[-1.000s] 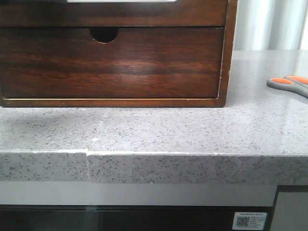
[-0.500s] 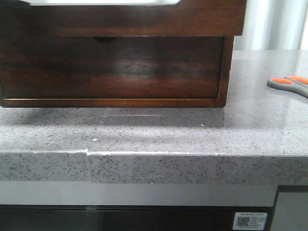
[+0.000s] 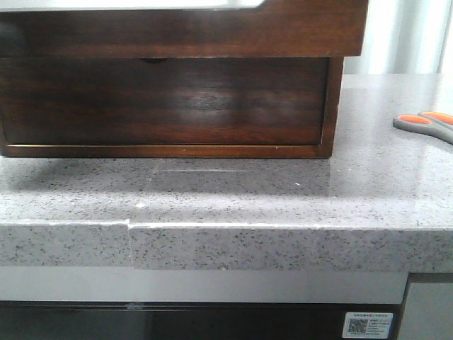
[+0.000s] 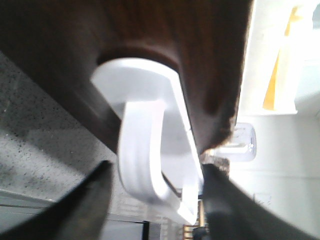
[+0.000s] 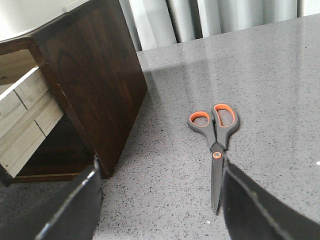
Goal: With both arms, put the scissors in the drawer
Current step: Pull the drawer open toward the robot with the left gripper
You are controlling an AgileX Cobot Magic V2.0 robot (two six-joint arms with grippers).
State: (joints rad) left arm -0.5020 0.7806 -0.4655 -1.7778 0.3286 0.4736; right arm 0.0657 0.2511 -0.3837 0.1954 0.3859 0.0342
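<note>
Front view: drawer (image 3: 170, 28) slid out further, covering its notch; left gripper's white hook caught in it. Right gripper (image 5: 160, 210) apart above scissors (image 5: 216, 145); pickup next.

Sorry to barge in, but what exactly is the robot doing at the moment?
The left tool has a white hook caught in the finger notch of the drawer, which now stands pulled out toward the camera from its wooden box. The scissors lie closed on the grey counter, right of the box, untouched. The right tool hangs open above them, holding nothing.
</note>
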